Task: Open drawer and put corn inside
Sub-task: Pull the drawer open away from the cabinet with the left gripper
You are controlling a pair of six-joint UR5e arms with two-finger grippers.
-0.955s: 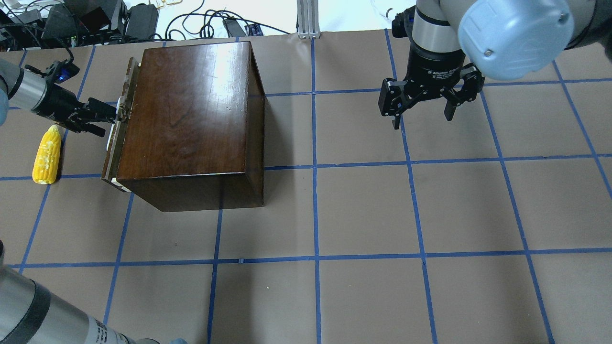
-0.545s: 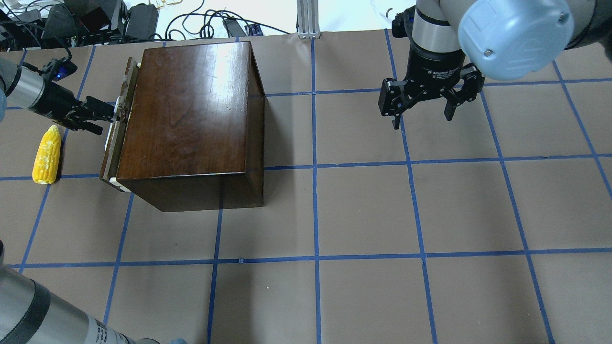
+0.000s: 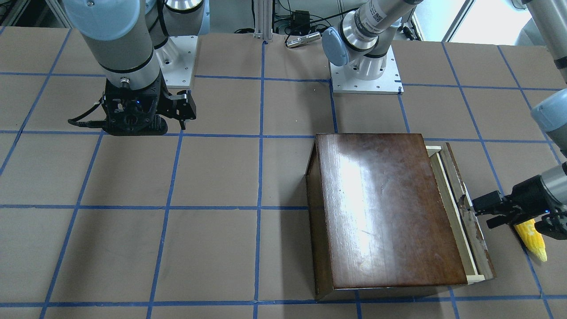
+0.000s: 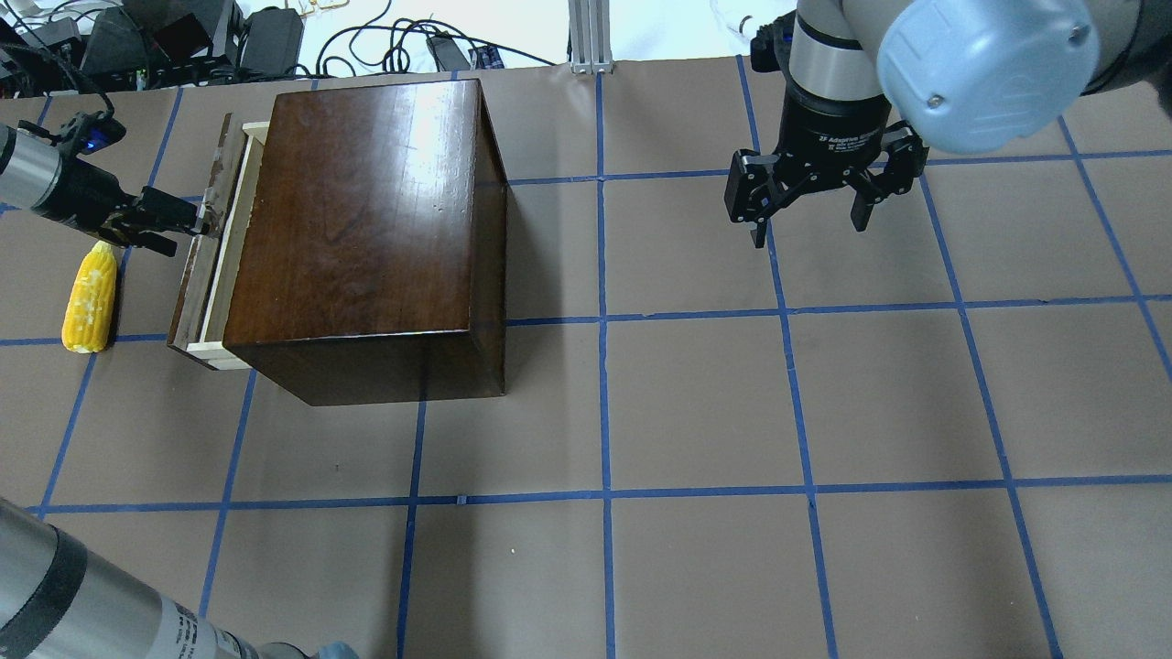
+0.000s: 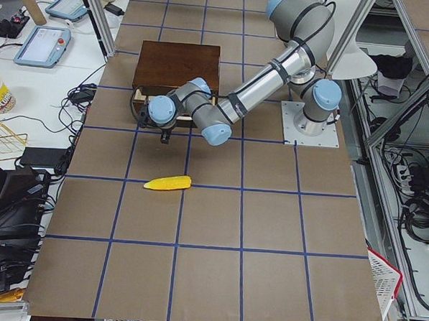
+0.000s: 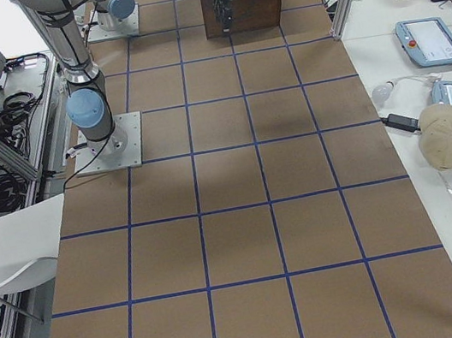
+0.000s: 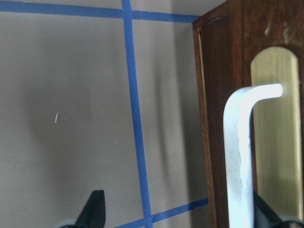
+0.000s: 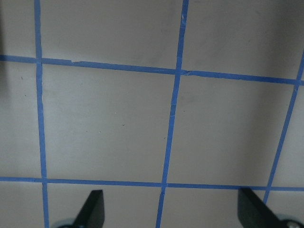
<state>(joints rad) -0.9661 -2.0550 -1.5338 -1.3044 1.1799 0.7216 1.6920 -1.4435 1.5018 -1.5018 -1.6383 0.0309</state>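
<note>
The drawer [image 4: 197, 247] stands a little way out of the dark-brown box [image 4: 357, 229], showing a strip of pale wood [image 3: 456, 208]. My left gripper [image 4: 169, 224] is open at the drawer front. In the left wrist view the white metal pull [image 7: 237, 156] stands between the spread fingers, right against the right-hand one [image 7: 262, 209]. The yellow corn [image 4: 90, 297] lies on the table just beyond the drawer front, close under the left gripper [image 3: 485, 210], and also shows in the front view as the corn [image 3: 531, 239]. My right gripper [image 4: 809, 232] hangs open and empty far from the box.
Brown paper with blue tape grid lines [image 4: 604, 320] covers the table. Cables and power supplies [image 4: 183, 37] lie past the far edge behind the box. The arm bases [image 3: 363, 75] stand on the robot's side.
The left gripper has moved away from the box, and the drawer has slid out with it, exposing pale wood. The corn and the right arm have stayed put.
</note>
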